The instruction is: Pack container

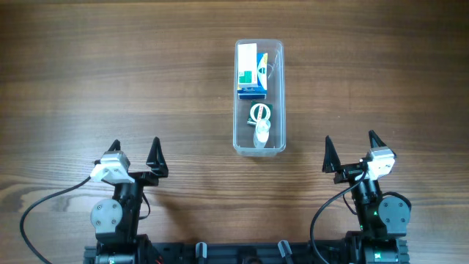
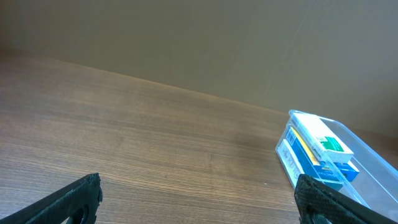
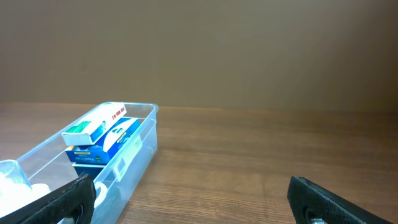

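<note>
The clear plastic container (image 1: 281, 95) stands upright on the wooden table, far centre. Inside it lie a white and green box (image 1: 248, 62) on a blue box (image 1: 251, 91) at the far end. A small clear bottle with a green ring (image 1: 261, 121) lies at the near end. The container also shows in the left wrist view (image 2: 373, 171) and the right wrist view (image 3: 140, 155). My left gripper (image 1: 135, 155) is open and empty at the near left. My right gripper (image 1: 351, 149) is open and empty at the near right. Both are well apart from the container.
The wooden table (image 1: 110, 81) stretches to both sides of the container. A plain brown wall (image 3: 249, 50) stands behind the table. Black cables (image 1: 44, 202) run beside the arm bases at the near edge.
</note>
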